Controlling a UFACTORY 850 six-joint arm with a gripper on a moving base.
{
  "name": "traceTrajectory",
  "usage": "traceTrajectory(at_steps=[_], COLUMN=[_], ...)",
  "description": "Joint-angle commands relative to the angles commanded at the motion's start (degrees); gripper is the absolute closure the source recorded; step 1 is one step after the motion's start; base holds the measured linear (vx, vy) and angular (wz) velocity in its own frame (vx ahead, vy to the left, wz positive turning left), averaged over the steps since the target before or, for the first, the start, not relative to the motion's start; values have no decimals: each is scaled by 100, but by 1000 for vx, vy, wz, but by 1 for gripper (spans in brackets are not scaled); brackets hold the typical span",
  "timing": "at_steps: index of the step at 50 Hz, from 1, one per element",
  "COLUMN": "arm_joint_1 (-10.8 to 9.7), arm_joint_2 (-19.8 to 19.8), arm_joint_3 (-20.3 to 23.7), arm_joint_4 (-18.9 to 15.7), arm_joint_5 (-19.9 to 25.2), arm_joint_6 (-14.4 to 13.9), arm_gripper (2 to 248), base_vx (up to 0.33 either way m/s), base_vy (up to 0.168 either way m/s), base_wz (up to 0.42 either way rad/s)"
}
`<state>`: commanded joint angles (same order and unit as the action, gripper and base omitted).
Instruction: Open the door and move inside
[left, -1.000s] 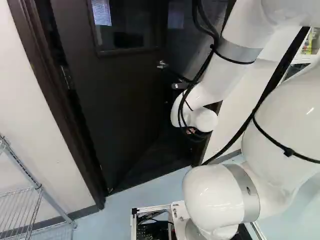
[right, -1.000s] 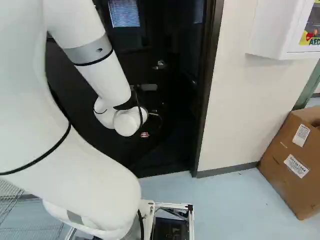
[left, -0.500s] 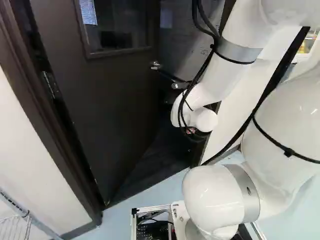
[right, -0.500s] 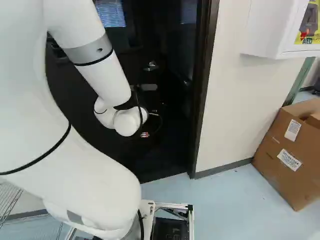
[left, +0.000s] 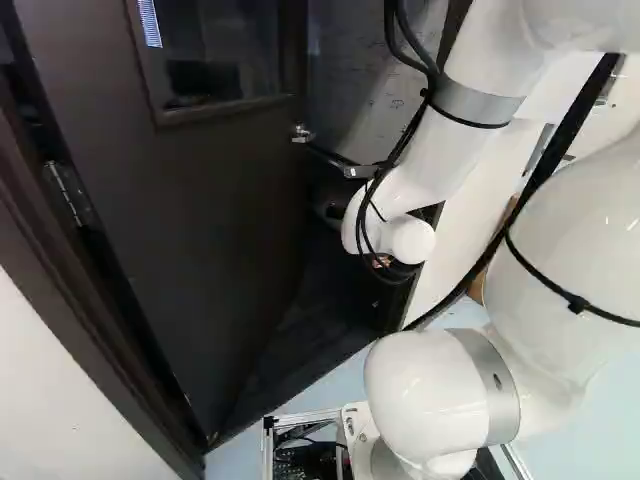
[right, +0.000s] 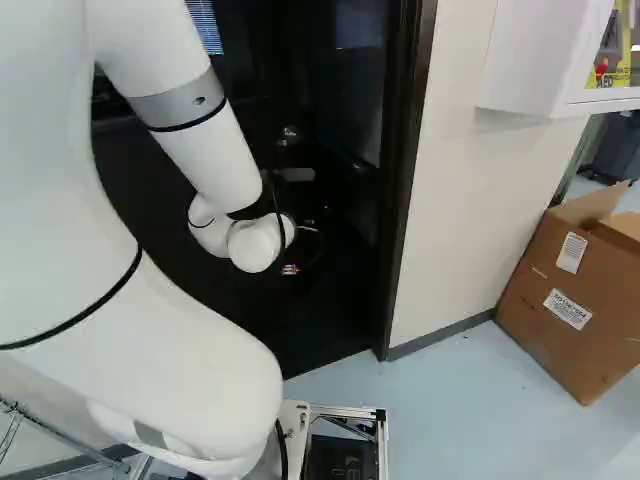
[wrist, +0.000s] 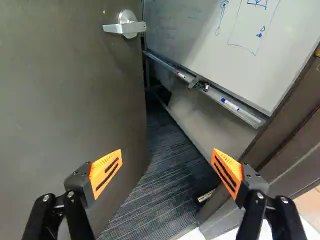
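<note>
The dark door (left: 220, 220) stands ajar, its hinge side at the left of the left base view. Its lever handle (left: 302, 134) also shows in the wrist view, a silver lever (wrist: 125, 26) near the door's free edge. In the right base view my gripper (right: 290, 269) is mostly hidden by the wrist, in front of the dark doorway. Seen from the wrist, the gripper (wrist: 166, 167) is open and empty, facing the gap between door (wrist: 70, 100) and right jamb (wrist: 295, 125). Dark striped carpet (wrist: 165, 175) lies beyond.
Inside, a whiteboard (wrist: 225, 50) with a marker tray (wrist: 215, 92) runs along the right. A cardboard box (right: 570, 300) and a white wall cabinet (right: 540, 60) stand right of the doorway. The left door frame (left: 90, 330) is close, and a wire rack (right: 50, 435) shows at the left.
The base has moved, turning rightward and nearing the doorway: door, frame and box shift left in the base views. The arm keeps its pose over its lowest joint.
</note>
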<state>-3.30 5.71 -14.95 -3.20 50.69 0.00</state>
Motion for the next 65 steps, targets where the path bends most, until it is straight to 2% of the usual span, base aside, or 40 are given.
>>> traceTrajectory(at_steps=[19, 40, 65], arm_joint_1=[0, 0, 0], arm_joint_2=[0, 0, 0], arm_joint_3=[0, 0, 0], arm_joint_4=[0, 0, 0], arm_joint_5=[0, 0, 0], arm_joint_6=[0, 0, 0], arm_gripper=[3, 3, 3], base_vx=[82, 58, 23], base_vy=[87, 105, 30], base_wz=[-186, -20, -5])
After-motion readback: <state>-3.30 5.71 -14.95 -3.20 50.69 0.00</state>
